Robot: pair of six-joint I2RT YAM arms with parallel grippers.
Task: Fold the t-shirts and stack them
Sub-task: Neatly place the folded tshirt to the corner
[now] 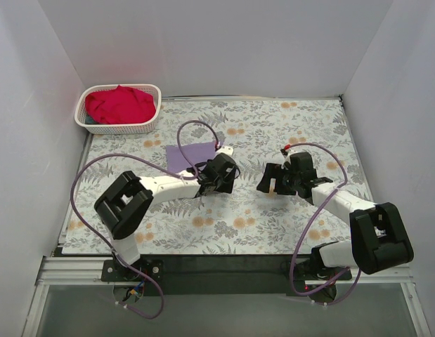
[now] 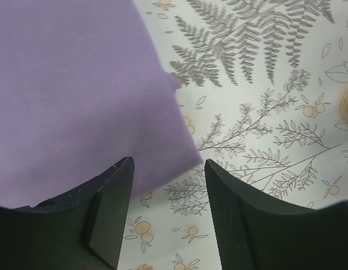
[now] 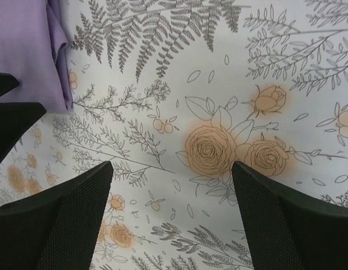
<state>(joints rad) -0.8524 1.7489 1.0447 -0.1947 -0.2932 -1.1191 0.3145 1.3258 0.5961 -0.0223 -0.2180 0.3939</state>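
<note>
Floral cloth [image 1: 273, 126] w/ lavender tee [image 1: 191, 152]

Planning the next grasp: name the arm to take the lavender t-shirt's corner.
Left. The left gripper, open, hovers over a corner of the lavender t-shirt; the right gripper, open, faces mostly floral tablecloth.

The counter [image 1: 273, 217], printed with grey ferns and orange roses, carries a folded lavender t-shirt [image 1: 187, 153] lying flat left of its middle and a white lattice basket [image 1: 122, 128] at its far left corner.
</note>
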